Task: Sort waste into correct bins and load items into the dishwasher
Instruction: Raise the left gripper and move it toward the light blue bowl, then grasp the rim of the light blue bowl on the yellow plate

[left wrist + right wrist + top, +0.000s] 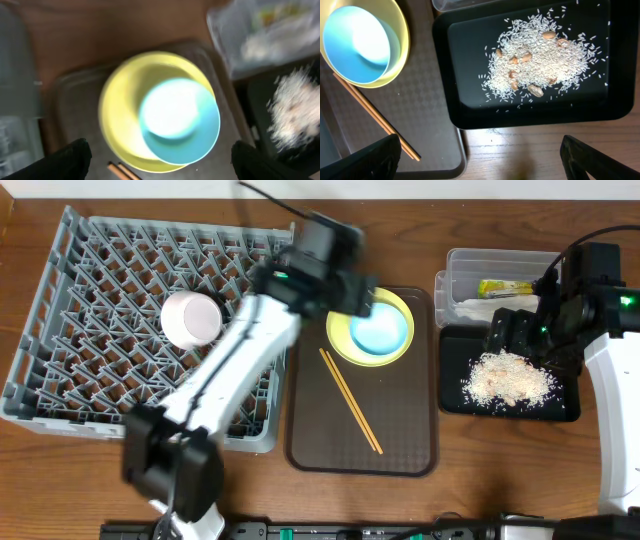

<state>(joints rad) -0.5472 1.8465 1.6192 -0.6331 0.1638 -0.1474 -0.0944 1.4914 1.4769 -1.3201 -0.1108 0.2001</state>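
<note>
Stock as I see it from the console:

- Left claw [162, 162]: fingers spread wide, nothing between them.
- Round light blue bowl [179, 121]: straight below the left claw, sitting off-centre in a round yellow plate [117, 120].
- Thin wooden chopsticks [350, 400]: on the flat brown serving tray [400, 445], just beside the left claw's finger in its wrist view.
- Large grey plastic dish rack [90, 300]: well to one side of the left claw, holding a round white vessel [192, 318]; cup or bowl, I cannot tell.
- Right claw [482, 160]: spread wide, empty.
- Shallow black rectangular tray [470, 117]: just ahead of the right claw, carrying whitish rice scraps [540, 60].
- Clear plastic tub [460, 265]: beyond the black tray, containing a green-and-yellow wrapper [505, 287] and a crumpled white napkin [475, 308].
</note>
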